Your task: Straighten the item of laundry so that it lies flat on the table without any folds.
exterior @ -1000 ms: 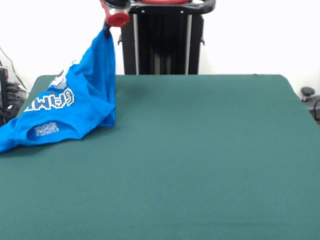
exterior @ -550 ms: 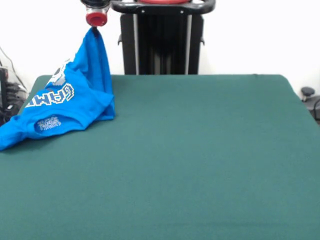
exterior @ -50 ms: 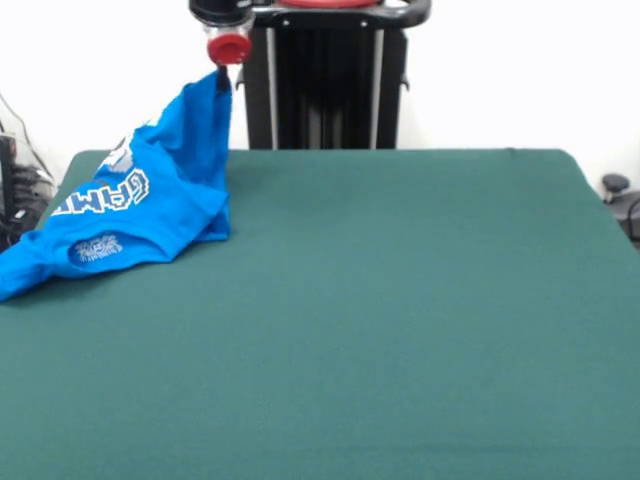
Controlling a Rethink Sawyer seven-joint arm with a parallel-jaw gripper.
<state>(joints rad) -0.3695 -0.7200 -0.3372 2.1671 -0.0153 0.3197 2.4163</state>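
T-shirt (exterior @ -50 ms: 150, 205) first, since it's the whole job: bright blue, bunched up at the far left corner of the table (exterior @ -50 ms: 400, 320), with one sleeve or hem end trailing off that left edge. Most of it sits in a crumpled heap on the green cloth, and one corner is pulled up into a peak right under the gripper (exterior @ -50 ms: 222, 78). You can read part of the white lettering and a small printed label on the side facing the camera, so it's folded over itself and nowhere near flat. The table is huge compared to the shirt and nearly all of it, everything right of the shirt, is bare green. What just changed: half a second ago the arm's red tip was further left and higher over the shirt, and now it has swung back right and dropped a little, so the lifted peak leans right and looks a bit slacker. My read is it's shaking or dragging the fabric to open it up, but the heap has barely shifted, so not much progress yet. The gripper looks clamped on that raised corner of cloth. No containers anywhere in this shot.
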